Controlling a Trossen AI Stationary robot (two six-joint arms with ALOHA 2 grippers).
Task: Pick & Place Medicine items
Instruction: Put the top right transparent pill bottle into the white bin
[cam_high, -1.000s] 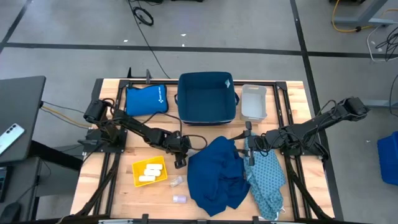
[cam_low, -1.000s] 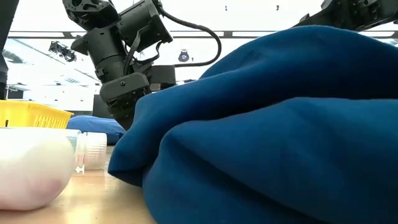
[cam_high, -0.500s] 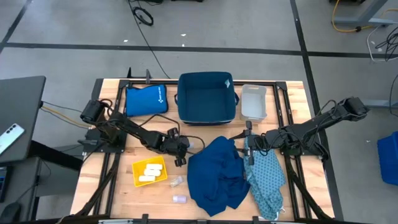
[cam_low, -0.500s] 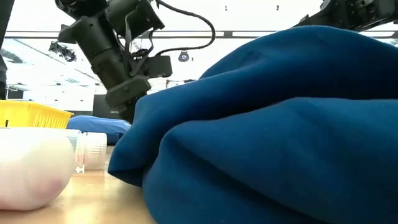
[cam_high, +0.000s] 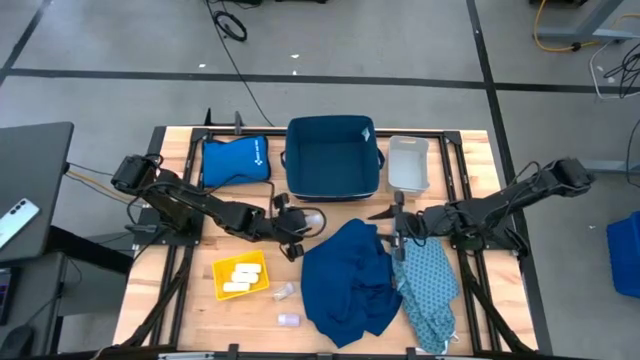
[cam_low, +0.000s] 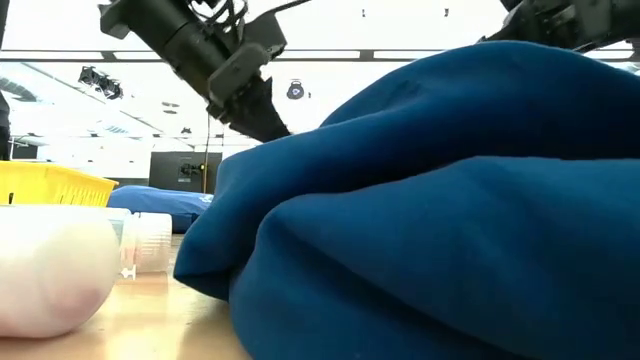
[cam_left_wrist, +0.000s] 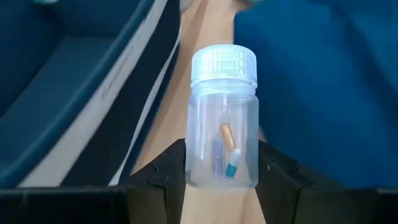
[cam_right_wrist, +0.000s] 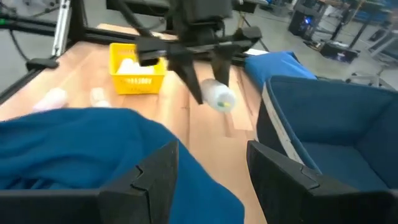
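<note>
1. Setting: a workshop floor with dark tape lines surrounds a wooden tabletop (cam_high: 170, 300) set in a dark frame. No person is seen at the tabletop.

2. Dark blue cloth (cam_high: 345, 280): heaped beside the carrying arm and blocking most of the low view. Risk: a low sweep could snag it and drag it over the loose items near the front edge.

3. Dark blue bin (cam_high: 332, 157): sits at the back edge, with a smaller grey bin (cam_high: 408, 163) beside it. Risk: the held bottle lies sideways, so it could clip the near wall of the bin if carried across at this height.

4. Yellow tray (cam_high: 241, 276): holds cream-white packs (cam_high: 240, 277). Which container is the target cannot be judged from this moment; a release in the wrong one is possible.

5. Right gripper (cam_high: 398, 232): waits over the edge of the cloth with fingers apart, pointed towards the left arm. Risk: the two arms are near each other, so contact is possible if either advances.

6. Left gripper (cam_left_wrist: 222, 177): clamped on a clear bottle (cam_left_wrist: 224, 118) raised above the tabletop between bin and cloth. The fingers grip only the base end, with the capped end projecting. Risk: the smooth round wall may rotate or slip out.

7. Two small bottles (cam_high: 286, 305) lie loose near the front edge, one beside the tray. Risk: they roll if nudged.
</note>
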